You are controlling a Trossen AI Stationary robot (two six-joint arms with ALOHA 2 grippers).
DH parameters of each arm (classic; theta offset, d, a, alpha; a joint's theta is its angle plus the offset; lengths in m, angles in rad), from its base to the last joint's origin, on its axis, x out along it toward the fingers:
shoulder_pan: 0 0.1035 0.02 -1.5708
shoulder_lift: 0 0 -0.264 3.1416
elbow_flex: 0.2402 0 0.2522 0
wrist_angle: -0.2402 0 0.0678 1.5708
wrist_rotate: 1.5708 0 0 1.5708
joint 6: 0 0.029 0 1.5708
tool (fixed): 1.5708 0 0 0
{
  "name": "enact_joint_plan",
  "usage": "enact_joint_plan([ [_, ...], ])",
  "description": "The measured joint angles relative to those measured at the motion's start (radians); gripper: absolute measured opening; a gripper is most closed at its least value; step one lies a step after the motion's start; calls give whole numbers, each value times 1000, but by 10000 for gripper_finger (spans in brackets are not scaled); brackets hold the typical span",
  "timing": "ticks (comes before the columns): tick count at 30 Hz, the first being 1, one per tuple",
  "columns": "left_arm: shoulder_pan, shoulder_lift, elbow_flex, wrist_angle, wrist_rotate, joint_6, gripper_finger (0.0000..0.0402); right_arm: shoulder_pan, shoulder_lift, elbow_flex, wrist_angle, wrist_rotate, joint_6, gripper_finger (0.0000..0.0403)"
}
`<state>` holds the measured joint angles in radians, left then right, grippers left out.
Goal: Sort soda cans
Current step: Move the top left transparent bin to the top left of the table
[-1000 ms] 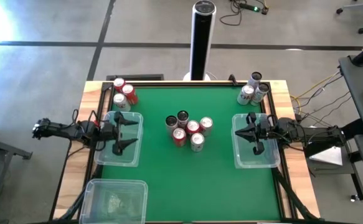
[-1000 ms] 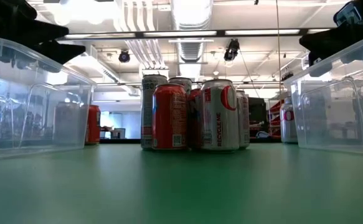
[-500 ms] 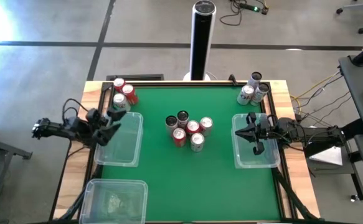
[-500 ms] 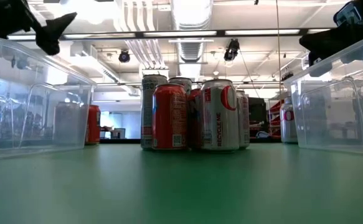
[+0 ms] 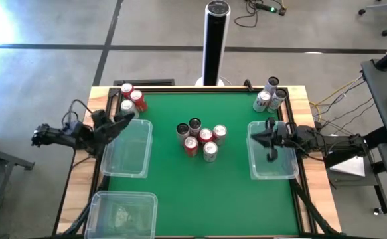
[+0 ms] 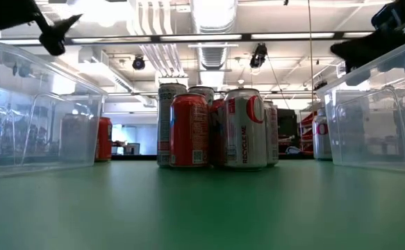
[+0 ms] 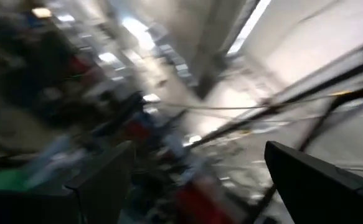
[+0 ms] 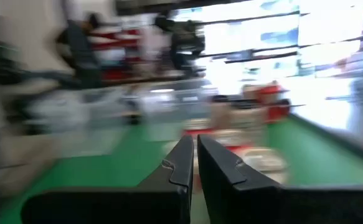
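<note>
Six small metal soda cans, red and silver-white, two with dark tops (image 5: 201, 138), are sitting clustered at table centre, upright and touching; the low view shows them as one tight clump (image 6: 216, 127). Three red and silver cans (image 5: 130, 99) are standing at 11 o'clock in the far-left corner, three silver-white cans (image 5: 270, 95) at 1 o'clock in the far-right corner. I read those corner groups as sorted piles, with the centre six not yet done.

Left gripper (image 5: 117, 123) is hovering at 9 o'clock, over the far-left edge of the clear plastic bin on the left (image 5: 128, 159), angled toward the red pile. Its fingers (image 7: 321, 186) are spread wide in the left wrist view and holding nothing.

Right gripper (image 5: 267, 141) is hanging at 3 o'clock over the clear plastic bin on the right (image 5: 273, 171). Its fingers (image 8: 180, 168) are pinched almost together in the right wrist view, with nothing between them.

A third clear plastic bin (image 5: 122, 211) is sitting at 7 o'clock on the green mat (image 5: 193, 192). A tall black-and-silver cylinder post (image 5: 214, 41) is standing beyond the table at 12 o'clock.

Step, as I judge it: between picks, both arms unloaded. The next move calls for reaching to the centre clump and taking an outer can, since the cans are touching and finger clearance is tight. The right gripper needs to be opening first.
</note>
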<state>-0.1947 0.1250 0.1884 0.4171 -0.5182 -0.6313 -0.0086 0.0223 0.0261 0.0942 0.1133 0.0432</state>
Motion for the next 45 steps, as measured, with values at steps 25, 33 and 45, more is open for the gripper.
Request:
enact_joint_plan([
  [25,0,1130,1078,-1734,1,-888,343,-1,5,1,282,293,655,18],
  [33,-1,1260,1126,-1822,204,-985,343,0,15,0,359,291,700,18],
  [45,0,1256,927,-1650,263,-1012,336,6,254,300,241,129,602,50],
])
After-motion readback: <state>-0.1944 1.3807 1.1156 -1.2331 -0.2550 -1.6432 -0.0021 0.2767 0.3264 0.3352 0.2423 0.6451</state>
